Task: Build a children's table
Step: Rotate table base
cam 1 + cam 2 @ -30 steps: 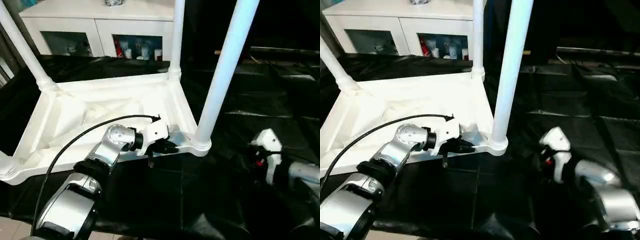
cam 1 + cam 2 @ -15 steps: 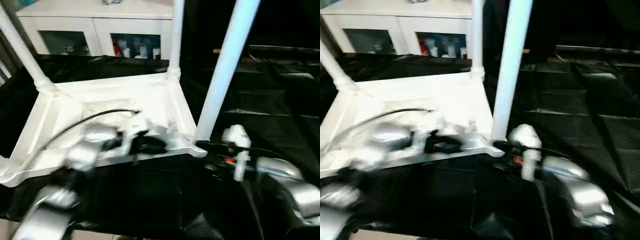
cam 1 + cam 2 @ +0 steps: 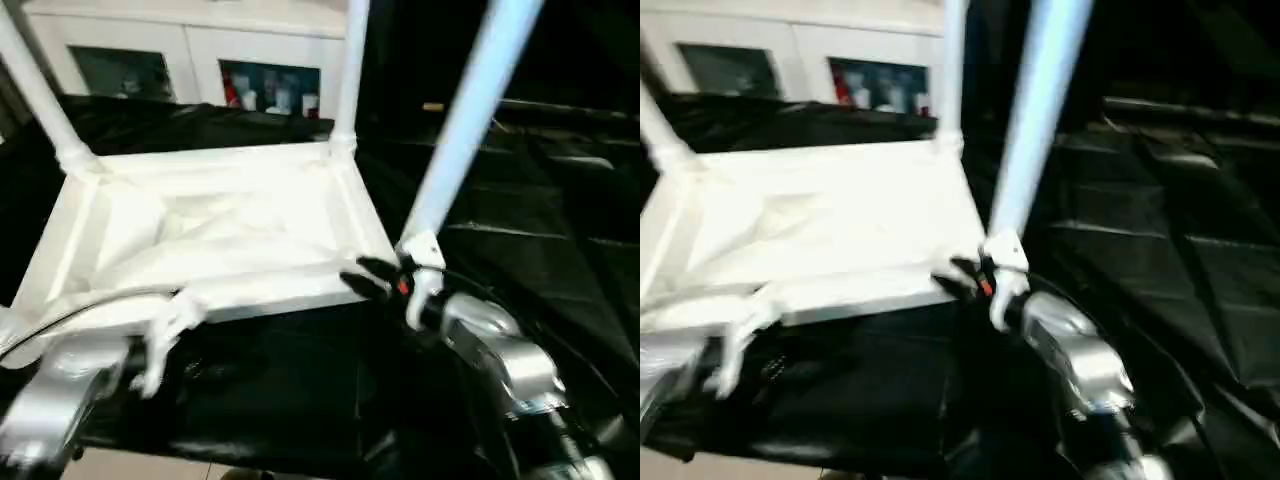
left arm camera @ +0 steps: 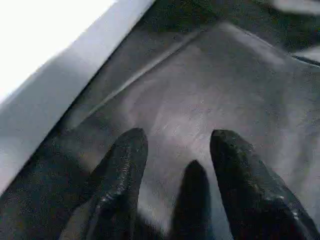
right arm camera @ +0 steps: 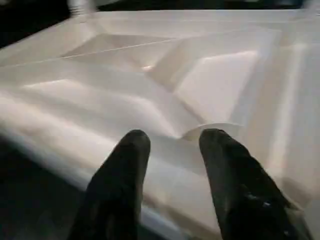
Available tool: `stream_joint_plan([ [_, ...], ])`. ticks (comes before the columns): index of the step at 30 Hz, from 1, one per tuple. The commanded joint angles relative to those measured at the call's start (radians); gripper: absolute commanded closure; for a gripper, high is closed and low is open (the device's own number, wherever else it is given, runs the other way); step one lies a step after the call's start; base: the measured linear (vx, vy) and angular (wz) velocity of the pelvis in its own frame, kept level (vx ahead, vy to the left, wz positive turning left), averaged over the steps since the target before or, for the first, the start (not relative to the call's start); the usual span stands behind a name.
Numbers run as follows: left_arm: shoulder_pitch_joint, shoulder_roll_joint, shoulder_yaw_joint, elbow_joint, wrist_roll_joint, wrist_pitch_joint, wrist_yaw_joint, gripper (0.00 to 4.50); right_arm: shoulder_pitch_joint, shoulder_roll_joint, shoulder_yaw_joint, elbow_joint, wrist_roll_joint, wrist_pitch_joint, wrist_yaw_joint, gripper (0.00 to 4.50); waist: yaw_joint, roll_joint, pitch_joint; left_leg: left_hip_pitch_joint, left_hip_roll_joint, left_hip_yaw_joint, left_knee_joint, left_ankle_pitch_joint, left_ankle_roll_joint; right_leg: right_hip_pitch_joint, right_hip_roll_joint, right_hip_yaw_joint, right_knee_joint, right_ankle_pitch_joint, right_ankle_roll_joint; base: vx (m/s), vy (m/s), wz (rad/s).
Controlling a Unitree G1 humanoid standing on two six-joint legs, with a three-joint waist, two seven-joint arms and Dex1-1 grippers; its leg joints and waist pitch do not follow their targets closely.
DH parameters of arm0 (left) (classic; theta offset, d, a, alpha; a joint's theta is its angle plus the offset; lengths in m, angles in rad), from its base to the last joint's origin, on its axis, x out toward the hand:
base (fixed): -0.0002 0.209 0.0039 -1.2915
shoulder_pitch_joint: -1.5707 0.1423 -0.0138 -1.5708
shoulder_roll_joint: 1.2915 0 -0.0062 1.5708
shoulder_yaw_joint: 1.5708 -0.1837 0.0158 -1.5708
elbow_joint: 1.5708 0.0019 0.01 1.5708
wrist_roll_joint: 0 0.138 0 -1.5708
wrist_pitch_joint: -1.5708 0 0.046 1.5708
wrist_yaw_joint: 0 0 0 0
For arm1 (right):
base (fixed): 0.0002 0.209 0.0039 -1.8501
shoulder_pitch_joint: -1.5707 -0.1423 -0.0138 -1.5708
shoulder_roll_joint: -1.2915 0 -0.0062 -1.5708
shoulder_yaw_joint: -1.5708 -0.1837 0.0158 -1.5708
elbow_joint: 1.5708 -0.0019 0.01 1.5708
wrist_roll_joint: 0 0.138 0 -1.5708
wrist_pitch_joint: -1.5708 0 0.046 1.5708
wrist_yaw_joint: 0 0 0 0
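Left eye view: children's table [image 3: 200,240] lies inverted at bench [image 3: 560,200] centre, legs up for fitting; right gripper [image 3: 365,275], jaws apart, empty, reaches its 4 o'clock corner; left gripper [image 4: 175,150], released, hovers at 7 o'clock

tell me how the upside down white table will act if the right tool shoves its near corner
The white table looks like thin moulded plastic, so probably light; it would likely slide on the smooth black cover. Its tall legs stand up, so a high push might tip it.
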Motion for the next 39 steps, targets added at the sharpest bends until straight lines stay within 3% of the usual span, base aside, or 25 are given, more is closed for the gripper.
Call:
stream_joint_plan([
  [1,0.081,-0.010,0.089,-0.036,-0.059,-0.022,0.029,1.80,-0.054,0.006,-0.071,0.095,-0.039,-0.055,-0.119,3.00,-0.003,0.020,-0.053,0.037,0.071,-0.035,-0.086,-0.211,-0.042,0.017,-0.091,0.050,-0.060,-0.076,-0.217,0.000,0.000,0.00],
  [2,0.081,-0.010,0.089,-0.036,-0.059,-0.022,0.029,1.73,-0.054,0.006,-0.071,0.095,-0.039,-0.055,-0.119,3.09,-0.010,0.017,-0.050,0.033,0.069,-0.034,-0.090,-0.223,-0.045,0.017,-0.088,0.051,-0.064,-0.086,-0.216,0.000,0.000,0.00],
  [4,0.155,-0.004,0.155,-0.025,-0.100,-0.051,0.015,1.44,-0.117,0.010,-0.128,0.208,-0.051,-0.089,-0.240,3.34,-0.009,0.015,-0.050,0.039,0.066,-0.032,-0.088,-0.241,-0.057,0.015,-0.085,0.053,-0.067,-0.108,-0.209,0.000,0.000,0.00],
  [5,0.193,0.009,0.189,-0.004,-0.114,-0.074,-0.003,1.40,-0.154,0.003,-0.160,0.273,-0.048,-0.113,-0.295,3.39,-0.004,0.016,-0.049,0.047,0.065,-0.028,-0.086,-0.257,-0.060,0.007,-0.083,0.055,-0.071,-0.118,-0.203,0.000,0.000,0.00],
  [6,0.193,0.009,0.189,-0.004,-0.114,-0.074,-0.003,1.37,-0.154,0.003,-0.160,0.273,-0.048,-0.113,-0.295,3.44,-0.007,0.015,-0.048,0.045,0.064,-0.028,-0.087,-0.265,-0.060,0.008,-0.081,0.056,-0.071,-0.124,-0.199,0.000,0.000,0.00],
  [7,0.217,0.019,0.215,0.015,-0.124,-0.086,-0.014,1.29,-0.174,-0.007,-0.175,0.312,-0.050,-0.134,-0.327,3.54,0.002,0.018,-0.049,0.051,0.066,-0.027,-0.088,-0.271,-0.063,0.006,-0.079,0.055,-0.071,-0.123,-0.184,0.000,0.000,0.00],
  [8,0.222,0.020,0.221,0.020,-0.126,-0.090,-0.016,1.29,-0.178,-0.009,-0.178,0.320,-0.050,-0.138,-0.333,3.54,0.002,0.018,-0.049,0.051,0.066,-0.027,-0.088,-0.271,-0.063,0.006,-0.079,0.055,-0.071,-0.123,-0.184,0.000,0.000,0.00],
  [9,0.241,0.033,0.243,0.037,-0.130,-0.106,-0.026,1.02,-0.191,-0.018,-0.186,0.348,-0.053,-0.154,-0.345,3.77,-0.001,0.015,-0.047,0.042,0.064,-0.032,-0.091,-0.280,-0.064,0.013,-0.081,0.055,-0.071,-0.134,-0.176,0.000,0.000,0.00],
  [14,0.295,0.096,0.346,0.119,-0.162,-0.132,-0.047,0.77,-0.205,-0.025,-0.185,0.389,-0.053,-0.189,-0.296,4.04,-0.003,0.014,-0.048,0.041,0.065,-0.032,-0.090,-0.284,-0.049,0.014,-0.080,0.055,-0.069,-0.125,-0.169,0.000,0.000,0.00],
  [15,0.299,0.111,0.362,0.143,-0.166,-0.141,-0.048,0.55,-0.201,-0.022,-0.183,0.388,-0.050,-0.192,-0.281,4.24,-0.004,0.013,-0.047,0.040,0.064,-0.032,-0.091,-0.292,-0.044,0.014,-0.079,0.055,-0.069,-0.135,-0.169,0.000,0.000,0.00],
  [16,0.303,0.121,0.373,0.159,-0.170,-0.148,-0.053,0.51,-0.198,-0.019,-0.181,0.388,-0.049,-0.196,-0.271,4.29,-0.003,0.014,-0.047,0.040,0.066,-0.032,-0.092,-0.294,-0.043,0.014,-0.078,0.054,-0.069,-0.140,-0.170,0.000,0.000,0.00],
  [17,0.296,0.147,0.429,0.177,-0.216,-0.134,-0.069,0.51,-0.172,-0.020,-0.161,0.376,-0.056,-0.195,-0.250,4.29,-0.002,0.012,-0.047,0.041,0.067,-0.031,-0.093,-0.295,-0.044,0.014,-0.077,0.053,-0.068,-0.144,-0.171,0.000,0.000,0.00],
  [18,0.296,0.147,0.429,0.177,-0.216,-0.134,-0.069,0.47,-0.172,-0.020,-0.161,0.376,-0.056,-0.195,-0.250,4.34,0.001,0.016,-0.047,0.042,0.068,-0.030,-0.092,-0.293,-0.045,0.013,-0.077,0.053,-0.066,-0.141,-0.177,0.000,0.000,0.00],
  [19,0.290,0.154,0.451,0.172,-0.240,-0.114,-0.073,0.32,-0.158,-0.021,-0.152,0.363,-0.057,-0.189,-0.241,4.43,0.000,0.012,-0.046,0.041,0.070,-0.030,-0.095,-0.302,-0.051,0.013,-0.077,0.052,-0.065,-0.141,-0.184,0.000,0.000,0.00],
  [24,0.280,0.239,0.532,0.177,-0.326,-0.002,-0.114,0.03,-0.036,-0.040,-0.098,0.226,-0.059,-0.127,-0.192,4.50,0.013,0.014,-0.045,0.043,0.070,-0.030,-0.097,-0.332,-0.056,0.010,-0.074,0.051,-0.065,-0.160,-0.184,0.000,0.000,0.00],
  [26,0.295,0.267,0.538,0.200,-0.319,-0.001,-0.129,0.03,-0.008,-0.048,-0.091,0.190,-0.057,-0.114,-0.176,4.50,0.010,0.015,-0.040,0.039,0.069,-0.033,-0.102,-0.370,-0.060,0.011,-0.077,0.053,-0.071,-0.227,-0.167,0.000,0.000,0.00],
  [28,0.299,0.304,0.562,0.250,-0.319,-0.006,-0.146,0.03,0.025,-0.059,-0.093,0.145,-0.053,-0.099,-0.151,4.50,0.011,0.016,-0.037,0.046,0.070,-0.037,-0.103,-0.420,-0.074,0.004,-0.083,0.058,-0.080,-0.322,-0.152,0.000,0.000,0.00],
  [29,0.298,0.309,0.566,0.259,-0.319,-0.009,-0.148,0.03,0.030,-0.061,-0.093,0.139,-0.051,-0.095,-0.146,4.50,0.011,0.016,-0.037,0.046,0.070,-0.037,-0.103,-0.420,-0.074,0.004,-0.083,0.058,-0.080,-0.322,-0.152,0.000,0.000,0.00],
  [31,0.279,0.324,0.594,0.267,-0.338,0.002,-0.149,0.03,0.045,-0.068,-0.100,0.127,-0.051,-0.083,-0.145,4.50,0.009,0.011,-0.032,0.050,0.071,-0.045,-0.106,-0.465,-0.084,0.004,-0.091,0.061,-0.091,-0.411,-0.140,0.000,0.000,0.00],
  [35,0.204,0.324,0.609,0.192,-0.438,0.101,-0.140,0.03,0.050,-0.071,-0.089,0.163,-0.075,-0.086,-0.163,4.50,0.012,0.016,-0.036,0.064,0.070,-0.040,-0.102,-0.471,-0.097,-0.009,-0.084,0.061,-0.086,-0.349,-0.176,0.000,0.000,0.00],
  [37,0.185,0.321,0.589,0.137,-0.481,0.154,-0.136,0.03,0.041,-0.063,-0.073,0.187,-0.096,-0.097,-0.169,4.50,0.012,0.012,-0.037,0.054,0.068,-0.040,-0.104,-0.452,-0.099,0.001,-0.084,0.058,-0.079,-0.303,-0.189,0.000,0.000,0.00],
  [39,0.183,0.321,0.584,0.121,-0.493,0.168,-0.135,0.03,0.036,-0.059,-0.073,0.196,-0.099,-0.099,-0.173,4.50,0.011,0.011,-0.038,0.053,0.066,-0.039,-0.102,-0.434,-0.093,0.003,-0.083,0.058,-0.078,-0.287,-0.188,0.000,0.000,0.00],
])
